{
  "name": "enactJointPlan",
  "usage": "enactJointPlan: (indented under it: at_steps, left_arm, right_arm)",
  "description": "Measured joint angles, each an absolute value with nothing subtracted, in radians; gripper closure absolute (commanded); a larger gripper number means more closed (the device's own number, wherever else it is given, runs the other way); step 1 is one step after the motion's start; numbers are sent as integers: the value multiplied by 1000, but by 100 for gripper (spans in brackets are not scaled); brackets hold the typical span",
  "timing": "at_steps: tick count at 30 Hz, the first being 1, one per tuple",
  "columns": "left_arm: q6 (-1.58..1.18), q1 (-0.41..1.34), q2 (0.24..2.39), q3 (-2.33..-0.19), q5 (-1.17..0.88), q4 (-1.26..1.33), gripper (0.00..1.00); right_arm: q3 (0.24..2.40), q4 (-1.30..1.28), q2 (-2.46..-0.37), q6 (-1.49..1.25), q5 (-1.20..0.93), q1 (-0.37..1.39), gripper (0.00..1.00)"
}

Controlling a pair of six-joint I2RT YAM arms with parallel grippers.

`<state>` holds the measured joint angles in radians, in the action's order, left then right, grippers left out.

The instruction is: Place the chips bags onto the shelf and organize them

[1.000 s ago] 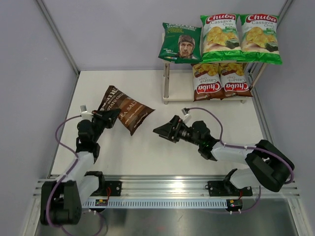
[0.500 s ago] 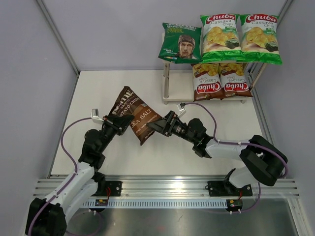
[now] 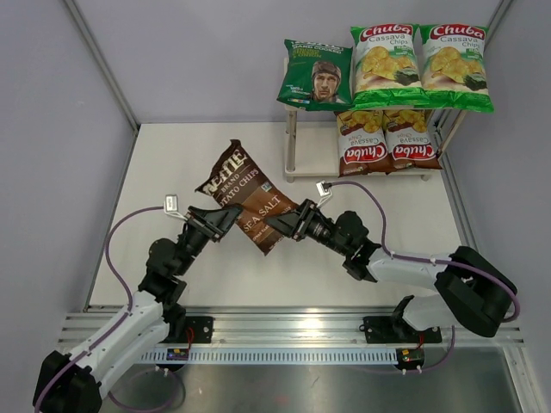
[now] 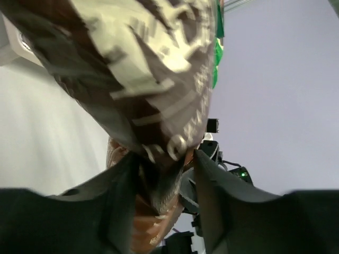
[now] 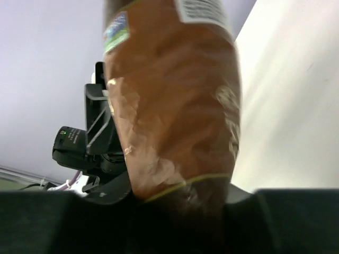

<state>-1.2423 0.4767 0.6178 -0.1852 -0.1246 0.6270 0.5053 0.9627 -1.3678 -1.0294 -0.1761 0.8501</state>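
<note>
The sea salt bag (image 3: 248,200) looks light, slippery and crushable. The left fingers (image 4: 119,206) are letting go of its side edge. The right fingers (image 3: 282,222) flank it, but I cannot tell if they grip.

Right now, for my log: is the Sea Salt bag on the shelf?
Off the shelf: left gripper is letting go of the Sea Salt bag as right gripper closes on it.

The top external camera looks down from behind the bases; both wrist cameras view the Sea Salt bag (image 3: 248,196) close-up, from the side.
</note>
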Motion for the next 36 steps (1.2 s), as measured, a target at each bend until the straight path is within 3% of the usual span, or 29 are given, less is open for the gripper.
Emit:
enactJointPlan:
  at_steps: [1,4,5,11,18,28,36]
  left_arm:
    - [-1228,478,600,-186,-125,617,24]
    - [-1171,479,541,-186,-122,561,4]
    - [-1148,479,521,-186,-119,535,1]
    - [-1020,479,445,-187,-94,442,1]
    - [-989,479,505,-182,-109,470,1]
    - [-1068,479,633,-130,-207,792,1]
    - [-1161,481,750,-129,-230,1063,1]
  right_arm:
    - [501,950,-1340,-1017,-173,850,70]
    - [489,909,-1275,-983,-161,850,73]
    - [484,890,-1252,-975,-156,850,75]
    - [455,753,-1129,-944,-152,850,80]
    - [450,608,-961,-891,-168,840,82]
    - [451,593,-899,-896,-318,813,82]
    - [465,763,-941,-939,-441,804,84]
